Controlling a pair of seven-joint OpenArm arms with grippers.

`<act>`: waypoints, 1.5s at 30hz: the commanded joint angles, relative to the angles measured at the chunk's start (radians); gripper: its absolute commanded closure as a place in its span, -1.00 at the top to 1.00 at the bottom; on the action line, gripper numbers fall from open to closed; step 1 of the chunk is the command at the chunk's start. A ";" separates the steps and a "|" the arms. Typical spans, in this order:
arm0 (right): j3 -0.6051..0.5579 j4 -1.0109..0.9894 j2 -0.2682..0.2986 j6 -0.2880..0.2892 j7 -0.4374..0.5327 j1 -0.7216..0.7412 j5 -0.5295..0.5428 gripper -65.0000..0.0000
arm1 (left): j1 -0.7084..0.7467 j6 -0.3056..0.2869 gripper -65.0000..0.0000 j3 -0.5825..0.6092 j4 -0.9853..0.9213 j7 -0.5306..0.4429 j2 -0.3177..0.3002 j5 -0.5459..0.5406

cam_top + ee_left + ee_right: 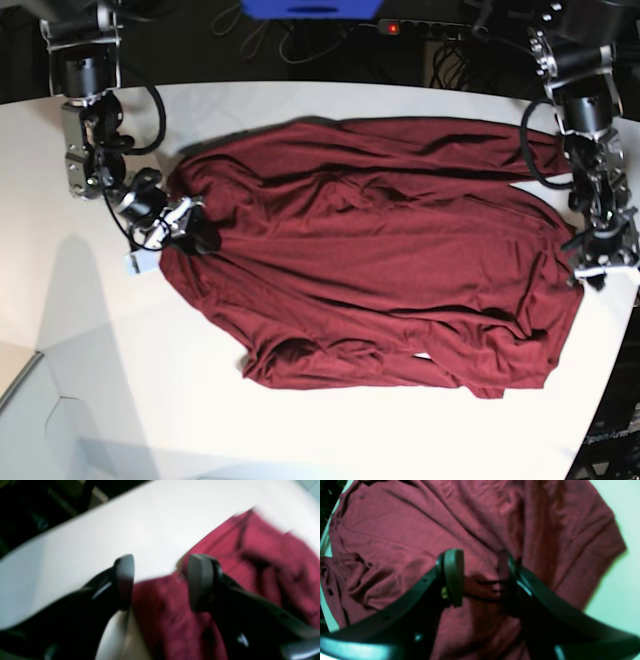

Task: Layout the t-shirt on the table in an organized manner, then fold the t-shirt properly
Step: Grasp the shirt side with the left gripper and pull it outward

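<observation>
T-shirt [380, 260]: spread on the desk [300, 430], wrinkled; bottom edge bunched.
Folding: not begun.
Left hand [160, 580]: jaws apart, empty.
Right hand [482, 577]: jaws apart, over cloth.

Base view: you are getting even, bright overhead light; the table [300, 430] is reading near-white with mild glare, and soft grey shadows are falling beside both arms. Left wrist view: heavy blur is smearing the t-shirt [262, 555] and the table edge; nothing is holding focus. Right wrist view: a green-cyan cast is tinting the table [620, 585]; the cloth is showing moderately sharp, near parts soft.
</observation>
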 commanded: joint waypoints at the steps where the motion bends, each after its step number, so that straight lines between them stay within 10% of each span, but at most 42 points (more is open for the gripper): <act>1: 0.002 0.006 0.009 -0.009 -0.018 0.009 -0.010 -0.33 | -0.025 -0.014 0.01 0.000 0.007 -0.027 -0.014 0.000; 12: 0.002 0.006 0.009 -0.009 -0.018 0.008 -0.010 -0.33 | -0.081 -0.016 -0.03 0.006 -0.145 -0.029 -0.010 0.001; 20: 0.002 0.006 0.014 -0.009 -0.018 0.008 -0.010 -0.33 | -0.085 -0.016 -1.00 0.005 -0.174 -0.029 -0.014 0.001; 45: 0.002 0.005 0.009 -0.009 -0.016 0.009 -0.010 -0.33 | 0.372 -0.016 -0.99 -0.284 0.345 -0.020 0.047 -0.010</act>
